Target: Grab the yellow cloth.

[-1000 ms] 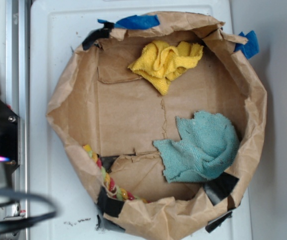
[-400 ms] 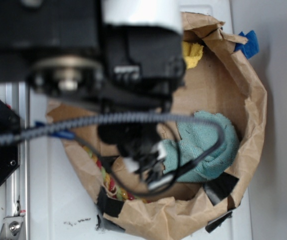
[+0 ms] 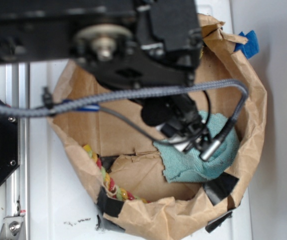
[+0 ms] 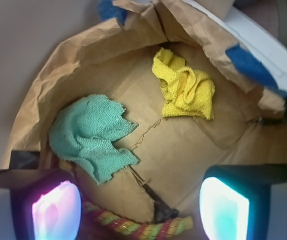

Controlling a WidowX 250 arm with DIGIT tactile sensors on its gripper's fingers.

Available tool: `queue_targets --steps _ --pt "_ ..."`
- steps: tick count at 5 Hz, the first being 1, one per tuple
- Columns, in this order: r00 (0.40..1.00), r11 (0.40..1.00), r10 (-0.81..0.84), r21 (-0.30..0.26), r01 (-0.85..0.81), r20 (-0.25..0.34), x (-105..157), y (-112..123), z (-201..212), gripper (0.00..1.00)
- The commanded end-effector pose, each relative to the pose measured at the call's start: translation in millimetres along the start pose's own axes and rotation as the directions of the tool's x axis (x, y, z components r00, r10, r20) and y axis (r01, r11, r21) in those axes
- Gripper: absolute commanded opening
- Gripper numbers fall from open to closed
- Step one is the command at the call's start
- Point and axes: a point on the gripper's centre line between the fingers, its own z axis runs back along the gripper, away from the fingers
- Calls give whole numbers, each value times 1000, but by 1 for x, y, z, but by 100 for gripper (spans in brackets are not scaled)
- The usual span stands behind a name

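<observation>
Exterior view: arm (image 3: 128,45) fills the upper frame, black, blurred, over the far half of the paper bag (image 3: 256,125). Yellow cloth not visible here; the arm covers the part of the bag floor behind it. Gripper hidden under arm body and wrist hardware, so its state cannot be told from this view. Grey braided cable (image 3: 133,95) loops across the bag from left rim to right. Teal cloth (image 3: 198,162) on the bag floor near the right wall, partly covered by the wrist hardware and cable end. Rope (image 3: 105,177) lies along the near-left wall of the bag. Black tape (image 3: 221,187) and blue tape (image 3: 248,45) patch the rim. Bag sits on a white table (image 3: 53,210). Wrist view: yellow cloth (image 4: 186,90) lies crumpled on the bag floor (image 4: 183,145), toward the far wall, right of centre. Its long axis runs diagonally, from a narrow end at upper left to a broader bunched end at lower right; folds run along that line. Nothing rests on it or touches it. Teal cloth (image 4: 90,135) lies well apart on the left of the floor, with bare cardboard between. Rope (image 4: 133,225) runs along the near edge. Gripper (image 4: 140,210) is spread wide, the two lit fingertips (image 4: 55,210) at the lower corners, nothing between them, above the near part of the bag.
</observation>
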Motion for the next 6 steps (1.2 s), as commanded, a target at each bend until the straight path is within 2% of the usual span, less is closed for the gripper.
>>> queue_targets --steps 1,3,4,5,6 --pt "975 974 218 63 -220 32 10 8 -3 100" --pt "975 974 218 63 -220 32 10 8 -3 100" --pt "952 952 298 58 -302 65 10 13 -41 100" --pt "932 931 340 92 -352 126 7 10 -67 100" --pt "919 920 356 107 -376 168 2 18 -80 100"
